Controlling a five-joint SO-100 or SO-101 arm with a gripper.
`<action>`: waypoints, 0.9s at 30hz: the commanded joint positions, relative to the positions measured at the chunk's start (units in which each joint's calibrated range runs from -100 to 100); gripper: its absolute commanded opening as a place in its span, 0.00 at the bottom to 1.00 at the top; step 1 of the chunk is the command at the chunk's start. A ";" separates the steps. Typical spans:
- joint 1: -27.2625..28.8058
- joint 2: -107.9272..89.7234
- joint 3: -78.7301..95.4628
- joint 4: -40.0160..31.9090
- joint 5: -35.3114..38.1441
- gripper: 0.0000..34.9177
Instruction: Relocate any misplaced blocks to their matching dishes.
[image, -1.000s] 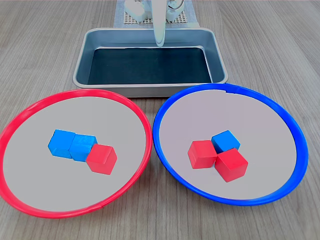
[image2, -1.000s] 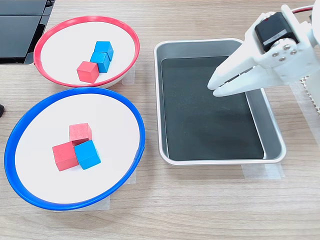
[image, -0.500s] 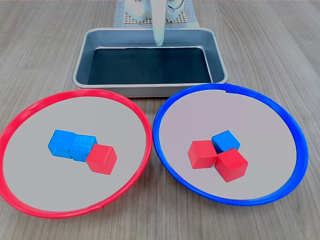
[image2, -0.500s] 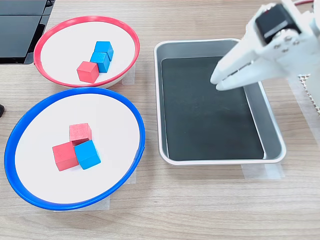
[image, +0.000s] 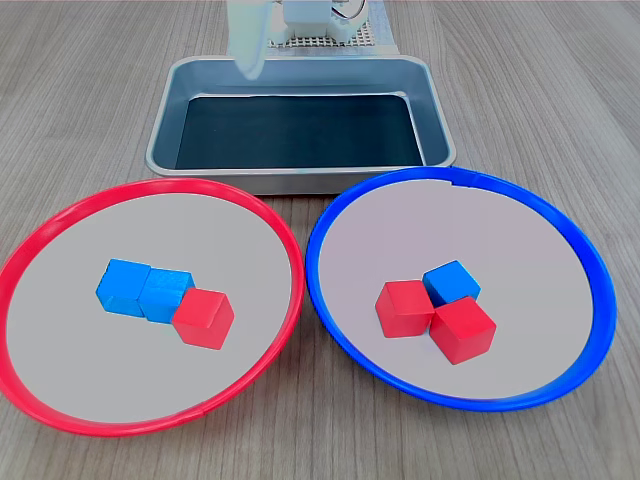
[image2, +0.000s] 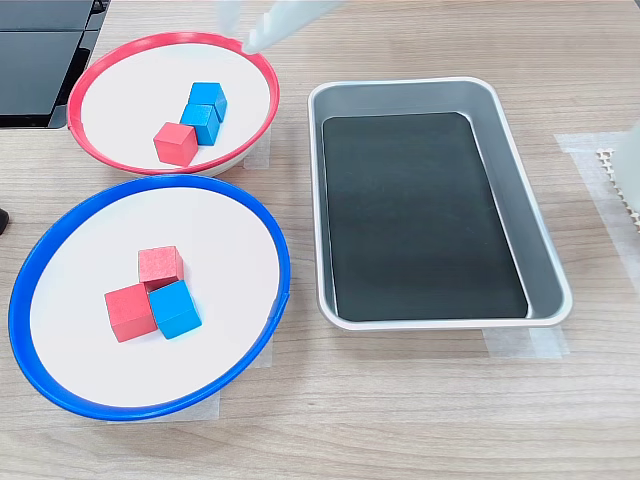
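Observation:
The red-rimmed dish (image: 150, 185) (image2: 170, 38) holds two blue blocks (image: 123, 285) (image: 165, 295) side by side, with one red block (image: 203, 318) touching them. In the blue-rimmed dish (image: 450, 174) (image2: 285, 270) lie two red blocks (image: 404, 307) (image: 463, 328) and one blue block (image: 452, 282), all touching. My white gripper (image: 248, 65) (image2: 237, 35) is blurred. It hangs high over the table between the tray's corner and the red-rimmed dish's rim, by the second exterior view. Its two fingers look parted, with nothing between them.
A rectangular grey metal tray (image: 300, 178) (image2: 440, 320) with a dark bottom stands behind the dishes in the first exterior view. The arm's base sits on a perforated mat (image: 330, 40). A dark flat object (image2: 40, 50) lies at the second exterior view's top left.
The gripper has swung from above the tray toward the red-rimmed dish: leftward in the first exterior view, up and left in the second. No block has moved.

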 joint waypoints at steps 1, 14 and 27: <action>1.91 8.40 -11.49 1.55 1.12 0.07; 8.59 29.64 -40.90 17.65 2.83 0.15; 11.51 41.15 -50.09 16.90 4.30 0.31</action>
